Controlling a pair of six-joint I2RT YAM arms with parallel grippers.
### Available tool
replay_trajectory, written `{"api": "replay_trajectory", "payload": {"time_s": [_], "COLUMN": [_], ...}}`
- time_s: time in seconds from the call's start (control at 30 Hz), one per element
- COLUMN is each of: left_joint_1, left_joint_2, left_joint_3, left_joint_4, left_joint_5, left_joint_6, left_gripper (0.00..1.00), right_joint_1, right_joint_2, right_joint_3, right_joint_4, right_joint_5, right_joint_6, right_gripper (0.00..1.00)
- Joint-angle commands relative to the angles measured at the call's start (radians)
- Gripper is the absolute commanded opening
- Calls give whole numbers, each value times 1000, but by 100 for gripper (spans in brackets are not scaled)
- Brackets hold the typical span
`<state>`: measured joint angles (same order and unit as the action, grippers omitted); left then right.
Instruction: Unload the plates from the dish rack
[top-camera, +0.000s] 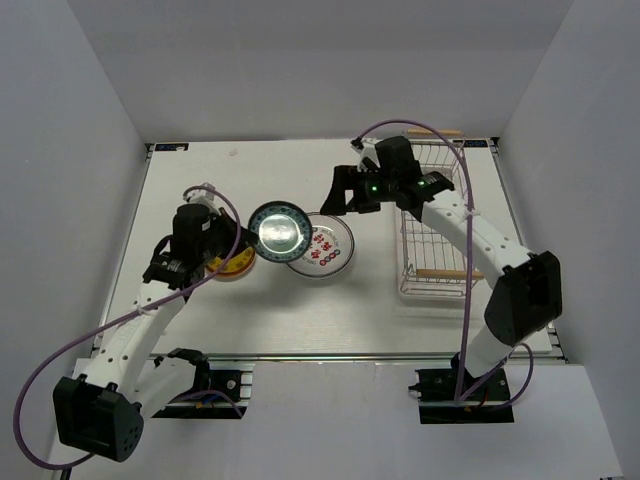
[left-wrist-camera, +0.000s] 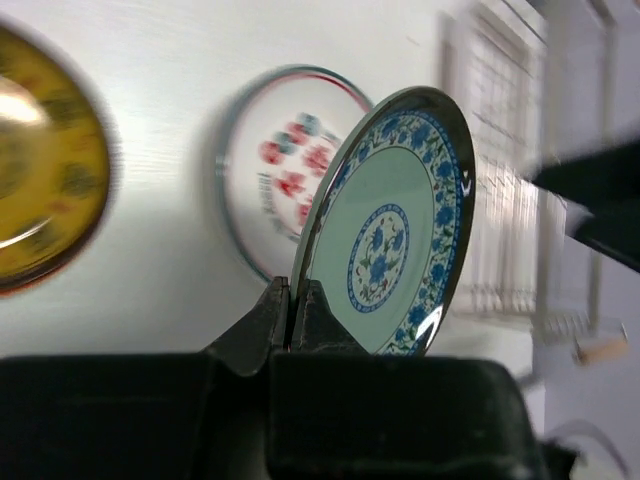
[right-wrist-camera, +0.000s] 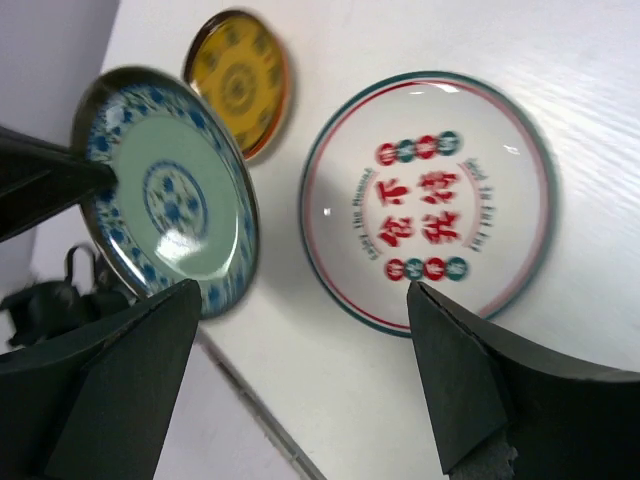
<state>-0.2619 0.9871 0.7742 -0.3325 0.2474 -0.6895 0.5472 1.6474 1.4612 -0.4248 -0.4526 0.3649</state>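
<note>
Teal plate (left-wrist-camera: 390, 240) is up off the worktop (top-camera: 300, 320), pinched by its rim in the left jaws. They're shut tight on the edge, one finger each side. The plate sticks out from the jaws twd the rack side, tilted, w/ its blue-patterned face turned up at the overhead cam (big glare on it there). From above it sits btw the yellow-orange plate (top-camera: 232, 265) and the white plate w/ red marks (top-camera: 325, 245), covering the white one's left edge. Those two lie flat and face up on the worktop, left of centre.

Left arm (top-camera: 150, 300) reaches fwd from its base and angles in to the right, w/ the wrist over the yellow-orange plate.

Right jaws are spread wide w/ nothing in them, near the teal plate's far-right side and aimed left and down at the plates. Right arm (top-camera: 470, 235) runs up over the dish rack (top-camera: 435, 225), then bends left.

The rack's on the right side of the worktop, its long axis running away from the arms, w/ a wooden handle at the near and far ends.
</note>
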Motion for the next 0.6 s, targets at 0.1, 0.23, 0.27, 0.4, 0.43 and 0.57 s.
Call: {"api": "replay_trajectory", "payload": {"time_s": [0.1,0.23,0.27,0.4,0.43,0.57], "left_joint_1": [10,20,20,20,20,20], "left_joint_2": [-7,19,22,27,31,74], "left_joint_3": [71,73,71,62,63,51], "left_joint_4": [-293,-398,-410,-415,-424,-402], "left_joint_5": [-572,-753,-766,-856,-859,-872], "left_joint_6": [-230,-324,-331,-357,-361,-375], "left_gripper": [0,0,0,0,0,0], "right_joint_1": [-4,-15,-16,-35,-35,-33], "right_joint_2": [-172,-207,-213,-228,-230,-265], "right_joint_3": [-59,-82,-90,-145,-147,-197], "right_joint_4": [-69,-118,-123,-114,-120,-114], "right_joint_5": [426,518,543,557,561,577], "right_joint_6": [37,14,14,14,16,20], "right_gripper": [89,89,89,89,89,89]}}
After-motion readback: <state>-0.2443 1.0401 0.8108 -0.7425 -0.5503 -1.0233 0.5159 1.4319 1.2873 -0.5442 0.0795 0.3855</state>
